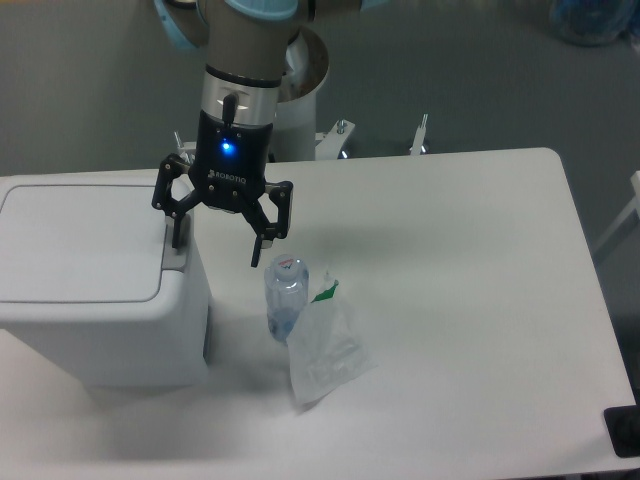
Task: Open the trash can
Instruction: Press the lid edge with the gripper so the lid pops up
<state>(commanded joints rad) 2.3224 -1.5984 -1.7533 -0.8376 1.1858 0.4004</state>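
The gripper (217,243) hangs spread wide over the trash can (95,290) right edge, one fingertip at its grey tab (174,252); a water bottle (285,296) stands near on the white table (470,300)

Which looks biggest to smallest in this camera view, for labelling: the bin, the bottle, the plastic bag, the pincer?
1. Bin
2. Pincer, spread open, though it sits nearer the camera
3. Plastic bag
4. Bottle, close to the bag in size, so that order is unsure
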